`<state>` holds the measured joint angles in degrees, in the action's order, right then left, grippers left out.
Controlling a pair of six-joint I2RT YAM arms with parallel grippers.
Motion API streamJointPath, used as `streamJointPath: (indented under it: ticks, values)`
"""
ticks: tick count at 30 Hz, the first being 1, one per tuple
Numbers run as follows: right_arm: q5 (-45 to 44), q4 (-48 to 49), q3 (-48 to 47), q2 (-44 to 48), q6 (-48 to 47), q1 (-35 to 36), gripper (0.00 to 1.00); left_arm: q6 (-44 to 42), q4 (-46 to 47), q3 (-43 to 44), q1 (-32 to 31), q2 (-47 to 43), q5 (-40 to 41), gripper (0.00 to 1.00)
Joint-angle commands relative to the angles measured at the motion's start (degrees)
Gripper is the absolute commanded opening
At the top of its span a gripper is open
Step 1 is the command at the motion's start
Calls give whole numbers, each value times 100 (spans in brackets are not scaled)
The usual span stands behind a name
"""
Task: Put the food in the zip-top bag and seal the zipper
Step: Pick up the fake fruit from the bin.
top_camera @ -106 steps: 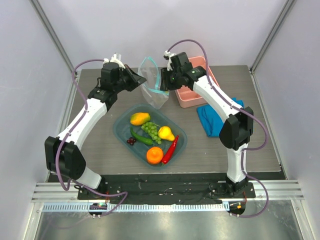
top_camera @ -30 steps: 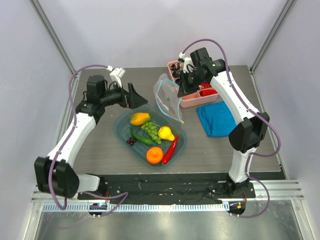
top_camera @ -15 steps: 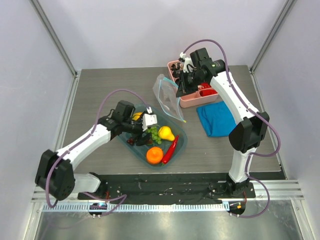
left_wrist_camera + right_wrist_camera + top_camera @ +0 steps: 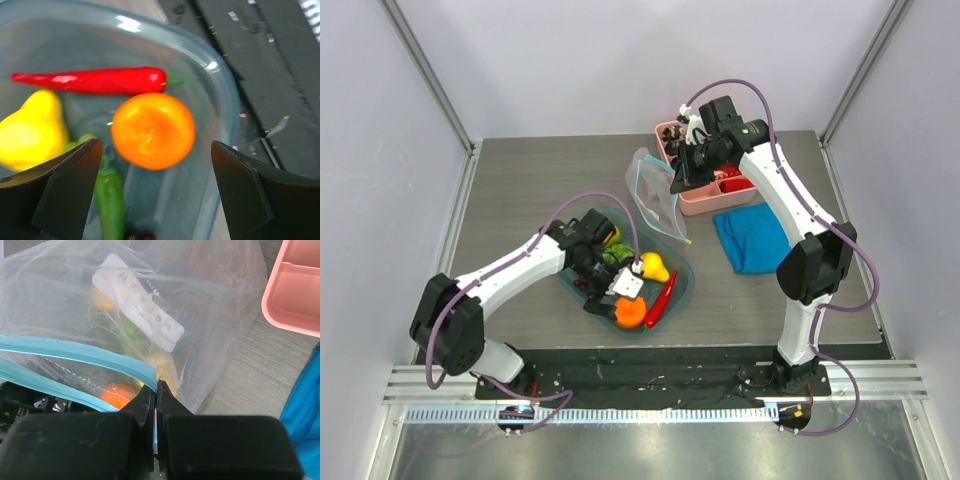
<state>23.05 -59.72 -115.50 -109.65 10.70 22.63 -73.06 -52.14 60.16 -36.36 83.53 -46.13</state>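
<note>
Grey tabletop (image 4: 520,190) holds the teal tray (image 4: 222,105), where the left gripper (image 4: 154,146) hovers, jaws wide apart, the orange (image 4: 152,131) centred between them, while the right gripper (image 4: 156,392), its jaws shut, clamps the zip-top bag (image 4: 210,305) at its zipper (image 4: 75,352).

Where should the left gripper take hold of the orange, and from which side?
Across its round middle, from above. The chili lies close along one side of the orange, so the open left gripper should probably straddle the sides clear of it.
</note>
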Motion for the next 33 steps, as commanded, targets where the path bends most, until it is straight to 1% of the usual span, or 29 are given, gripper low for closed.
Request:
streamJointPath:
  ticks: [1,5,6,8,9,11,16,19,22,23,25,26,27,29,31,32,33]
  values:
    - [-37,163,-95,40,-59,-22,1,-622,-578,205,-240,295,-90,95]
    - [-64,154,-51,57,-120,-22,1,-429,-561,417,-416,726,85,97]
    - [-81,154,-43,57,-121,-13,1,-281,-378,426,-520,796,191,100]
    - [-90,145,-42,49,-129,-13,1,-209,-140,313,-618,911,515,100]
    - [-90,128,-42,40,-138,-13,1,-165,209,260,-662,928,595,100]
    - [-81,110,-60,22,-147,-13,1,11,537,66,-750,990,850,100]
    - [-72,93,-104,-22,-173,-13,1,19,871,4,-802,1210,1097,99]
    - [-72,84,-104,-22,-200,-22,1,98,942,39,-802,1236,1159,94]
    - [-72,66,-104,-31,-209,-22,1,160,864,180,-794,1166,1107,82]
    - [-64,75,-113,-31,-200,-22,1,265,724,232,-794,1096,1063,75]
    - [-20,57,-139,-13,-208,-13,1,406,496,469,-794,754,827,70]
    - [6,40,-139,-22,-191,-22,1,467,233,557,-785,596,694,65]
    - [94,48,-148,-13,-165,-22,1,720,144,723,-768,203,571,63]
    - [226,83,-148,22,-77,-22,1,1125,169,865,-724,-212,186,62]
    - [463,171,-165,22,186,-22,1,2369,904,997,-583,-747,104,62]
    - [559,206,-174,31,283,-13,1,2897,1412,1006,-505,-881,122,58]
    - [656,320,-166,22,545,-13,1,3868,2235,1032,-425,-978,156,56]
